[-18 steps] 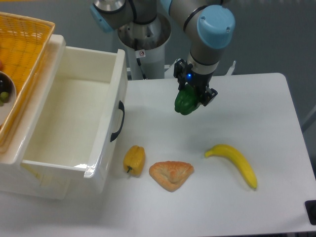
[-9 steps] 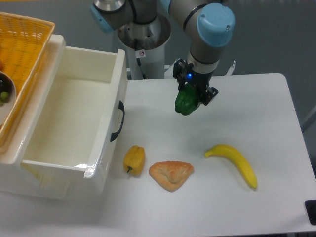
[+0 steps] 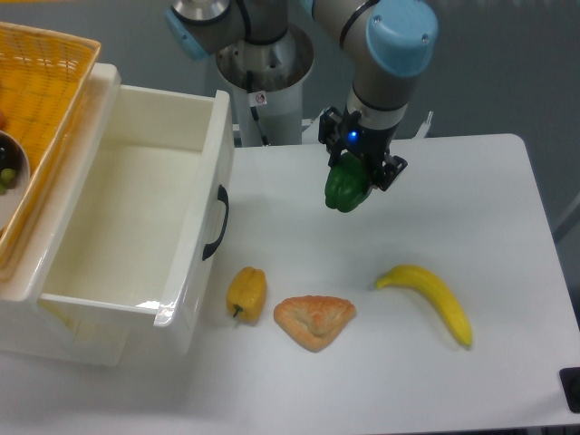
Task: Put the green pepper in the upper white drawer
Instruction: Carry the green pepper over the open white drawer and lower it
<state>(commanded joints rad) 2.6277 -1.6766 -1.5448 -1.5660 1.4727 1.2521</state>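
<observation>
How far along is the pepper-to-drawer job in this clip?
Done: the gripper has the green pepper grasped and lifted above the table. In hand: carrying it; it hangs well right of the upper white drawer, which stands open. Left: move over the drawer, release.

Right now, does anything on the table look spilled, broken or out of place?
Nothing stands out. The gripper holds the green pepper above the table, the upper white drawer stands open, and the other food lies intact.
</observation>
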